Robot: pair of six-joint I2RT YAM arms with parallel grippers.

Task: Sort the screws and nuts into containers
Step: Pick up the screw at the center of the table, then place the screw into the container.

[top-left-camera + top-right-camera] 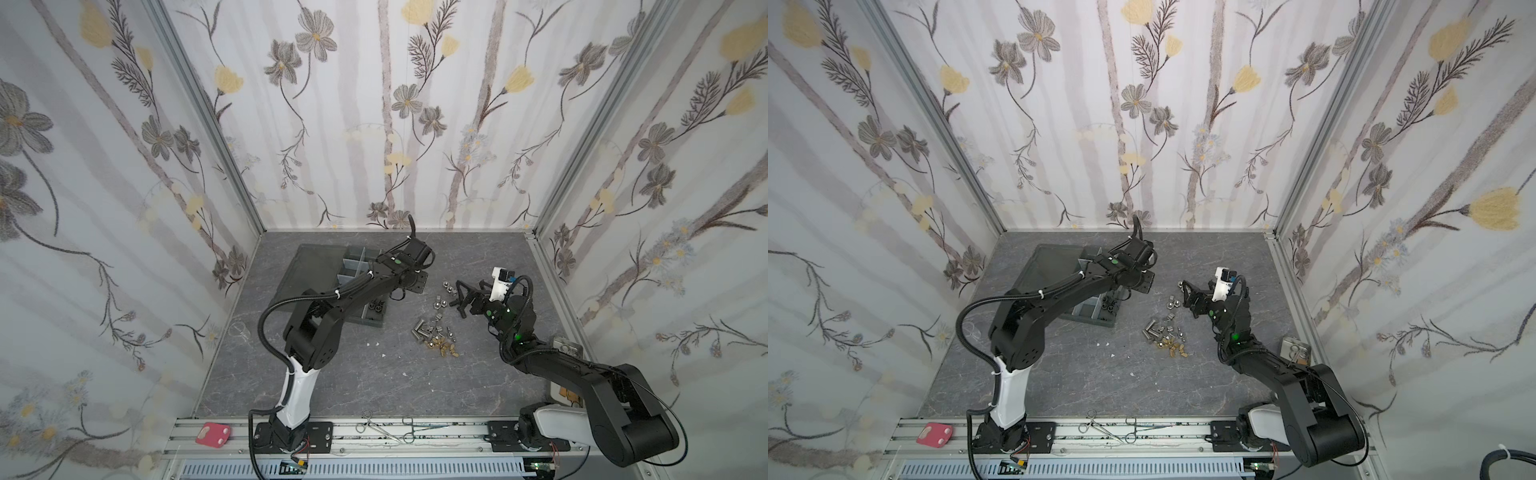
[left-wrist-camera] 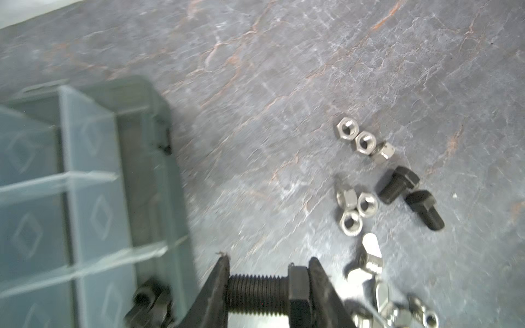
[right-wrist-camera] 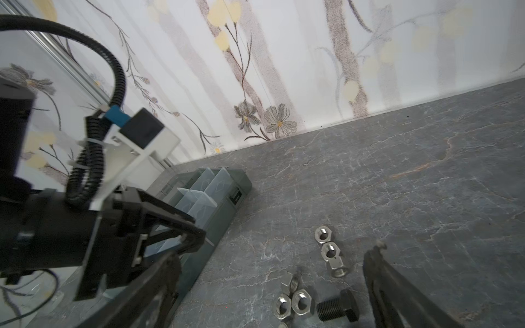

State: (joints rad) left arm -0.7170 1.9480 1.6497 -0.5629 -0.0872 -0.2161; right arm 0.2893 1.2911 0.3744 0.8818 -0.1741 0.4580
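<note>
Left gripper point(image 2: 268, 272) clamped on black bolt point(image 2: 255, 292); right gripper point(image 1: 459, 299) spread wide, empty. Few black pieces point(image 1: 376, 307) in box point(image 1: 365, 324); most hardware point(image 1: 432, 330) loose on table point(image 1: 374, 374).

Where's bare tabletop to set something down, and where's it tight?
Free: the wide strip between the front rail and the hardware pile; the far corner between back wall and right gripper. Crowded: between organizer box and pile.
</note>
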